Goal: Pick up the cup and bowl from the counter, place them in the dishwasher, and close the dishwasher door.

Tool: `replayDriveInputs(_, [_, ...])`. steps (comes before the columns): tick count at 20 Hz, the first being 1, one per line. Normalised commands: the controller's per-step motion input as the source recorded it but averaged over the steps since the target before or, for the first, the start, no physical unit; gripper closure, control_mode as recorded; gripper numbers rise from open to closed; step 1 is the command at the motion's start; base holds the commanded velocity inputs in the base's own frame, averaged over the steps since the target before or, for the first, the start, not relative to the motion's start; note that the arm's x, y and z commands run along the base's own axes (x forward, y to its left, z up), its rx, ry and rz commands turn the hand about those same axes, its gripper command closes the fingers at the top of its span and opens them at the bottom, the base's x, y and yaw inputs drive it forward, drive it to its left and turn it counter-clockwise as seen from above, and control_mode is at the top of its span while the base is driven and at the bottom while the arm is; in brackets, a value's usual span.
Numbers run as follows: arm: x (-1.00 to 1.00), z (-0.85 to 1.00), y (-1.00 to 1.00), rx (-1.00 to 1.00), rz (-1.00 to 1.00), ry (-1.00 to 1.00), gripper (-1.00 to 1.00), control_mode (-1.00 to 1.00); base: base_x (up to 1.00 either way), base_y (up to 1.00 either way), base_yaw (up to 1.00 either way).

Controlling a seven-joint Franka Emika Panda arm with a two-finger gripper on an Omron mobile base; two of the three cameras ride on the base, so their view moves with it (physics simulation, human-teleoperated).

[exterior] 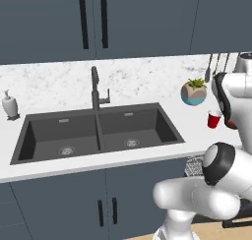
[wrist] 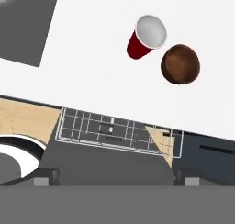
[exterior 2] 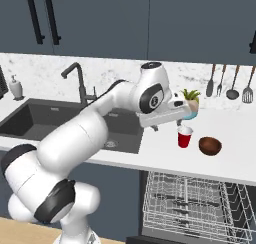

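Dishwasher (exterior 2: 195,203) stands open below the counter (exterior 2: 160,153), wire rack exposed. Tool (exterior 2: 156,128) hangs above the counter; fingers spread wide. Cup (exterior 2: 184,136) upright on the counter, bowl (exterior 2: 210,146) just beside it, apart.

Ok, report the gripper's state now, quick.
Gripper: holding nothing; open. Cup and bowl sit on the counter.
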Motion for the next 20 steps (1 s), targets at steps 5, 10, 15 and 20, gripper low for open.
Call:
replayDriveInputs(5, [0.14, -0.68, -0.81, 0.0, 0.05, 0.05, -1.0, -1.0, 0.0, 0.0, 0.0])
replayDriveInputs(10, [0.11, -0.54, -0.35, 0.0, 0.03, 0.0, -1.0, -1.0, 0.0, 0.0, 0.0])
replayDriveInputs(15, [0.09, -0.19, 0.24, -0.02, 0.06, -0.09, -1.0, -1.0, 0.0, 0.0, 0.0])
replayDriveInputs(20, [0.0, -0.02, 0.04, -0.02, 0.09, -0.09, -1.0, -1.0, 0.0, 0.0, 0.0])
